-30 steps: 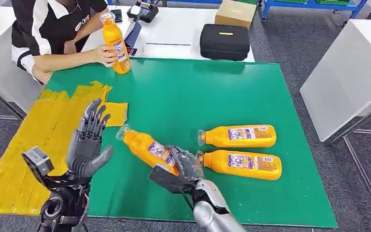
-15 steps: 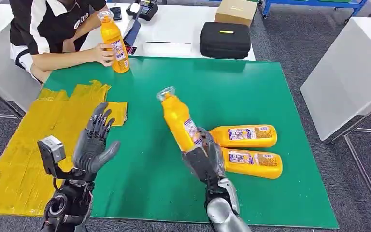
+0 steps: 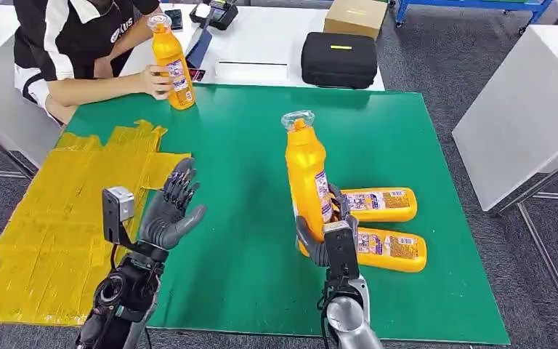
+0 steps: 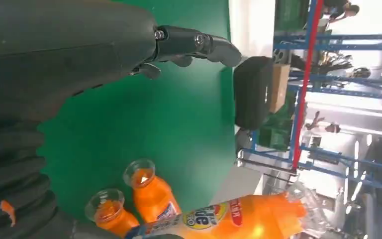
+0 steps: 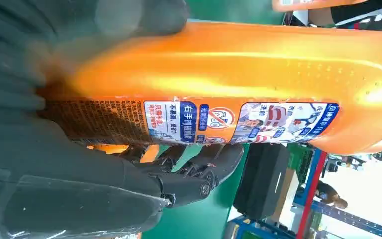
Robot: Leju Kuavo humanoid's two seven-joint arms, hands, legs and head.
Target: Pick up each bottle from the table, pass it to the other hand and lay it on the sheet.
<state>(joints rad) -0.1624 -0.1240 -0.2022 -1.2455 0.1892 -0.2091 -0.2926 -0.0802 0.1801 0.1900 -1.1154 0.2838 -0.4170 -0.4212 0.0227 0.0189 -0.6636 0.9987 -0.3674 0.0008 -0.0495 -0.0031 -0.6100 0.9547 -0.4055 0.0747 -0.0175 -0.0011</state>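
While right hand grips bottle upright, left hand hovers empty, fingers spread.

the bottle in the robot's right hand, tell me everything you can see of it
The held bottle is glossy orange plastic with a narrow neck, a clear cap on top and a printed blue, white and red label on its side. It stands nearly upright above the green mat, off the surface. The right hand grips its lower body, just in front of two more orange bottles lying flat.
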